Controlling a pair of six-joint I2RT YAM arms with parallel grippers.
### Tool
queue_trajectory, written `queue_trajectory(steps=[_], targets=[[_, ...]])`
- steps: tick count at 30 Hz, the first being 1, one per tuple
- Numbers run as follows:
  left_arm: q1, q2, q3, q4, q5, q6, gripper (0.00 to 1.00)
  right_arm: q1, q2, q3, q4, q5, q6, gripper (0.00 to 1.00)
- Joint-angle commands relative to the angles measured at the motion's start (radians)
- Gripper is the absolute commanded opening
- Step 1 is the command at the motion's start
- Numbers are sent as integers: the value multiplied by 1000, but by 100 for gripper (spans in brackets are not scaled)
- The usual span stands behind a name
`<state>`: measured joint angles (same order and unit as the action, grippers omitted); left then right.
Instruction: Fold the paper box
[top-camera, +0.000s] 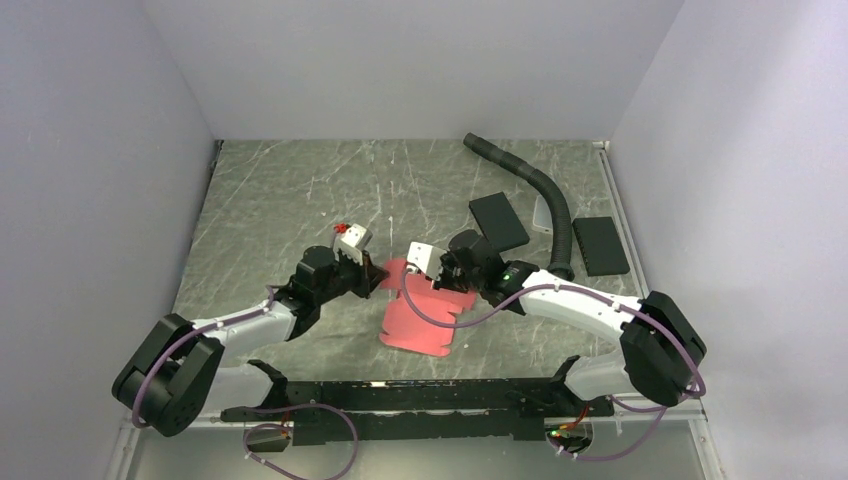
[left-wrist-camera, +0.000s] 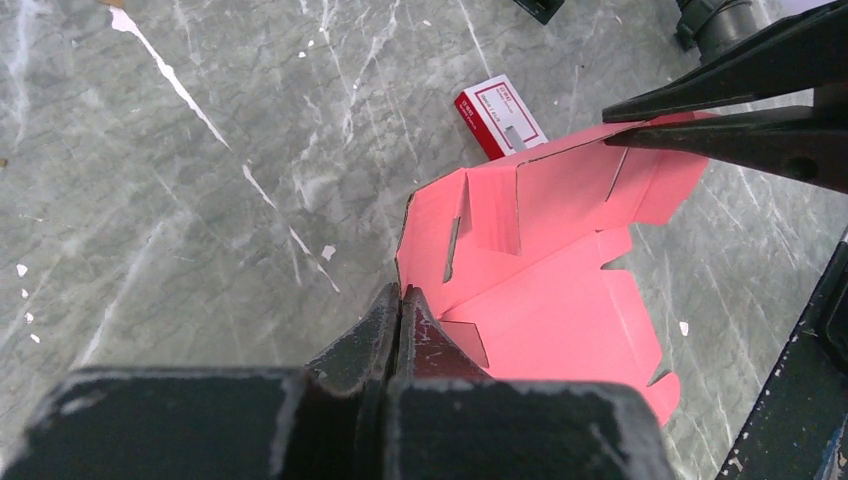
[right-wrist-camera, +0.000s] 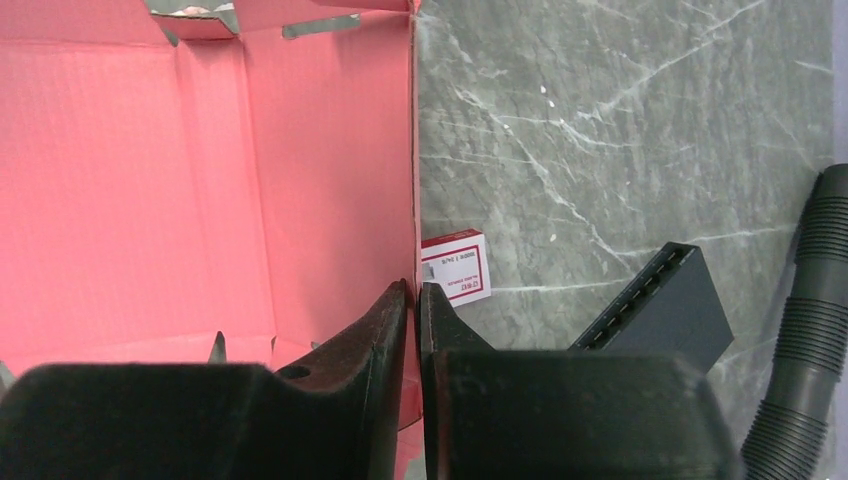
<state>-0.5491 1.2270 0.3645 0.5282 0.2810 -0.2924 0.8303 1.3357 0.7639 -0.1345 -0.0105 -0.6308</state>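
Observation:
The paper box (top-camera: 420, 318) is a thin red-pink die-cut sheet with flaps and tabs, lying partly raised at the table's near middle. My left gripper (top-camera: 377, 275) is shut on its left edge; the left wrist view shows the jaws closed on the pink wall (left-wrist-camera: 480, 260) at the left gripper's tips (left-wrist-camera: 401, 293). My right gripper (top-camera: 447, 268) is shut on the box's far right edge; in the right wrist view the right gripper's tips (right-wrist-camera: 415, 292) pinch the upright pink panel (right-wrist-camera: 200, 180). The right fingers (left-wrist-camera: 740, 135) show in the left wrist view, closed on the far flap.
A tiny red-and-white card (left-wrist-camera: 498, 112) lies on the marble just beyond the box, also in the right wrist view (right-wrist-camera: 455, 265). Two black flat pads (top-camera: 498, 221) (top-camera: 600, 244) and a black corrugated hose (top-camera: 545, 195) lie at the back right. White walls enclose the table.

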Motion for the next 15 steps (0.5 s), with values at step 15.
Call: queue_trajectory(steps=[15], targets=[[5,-40,15,-43,-86,43,0,-3,-16,28,-33,-18,3,15]])
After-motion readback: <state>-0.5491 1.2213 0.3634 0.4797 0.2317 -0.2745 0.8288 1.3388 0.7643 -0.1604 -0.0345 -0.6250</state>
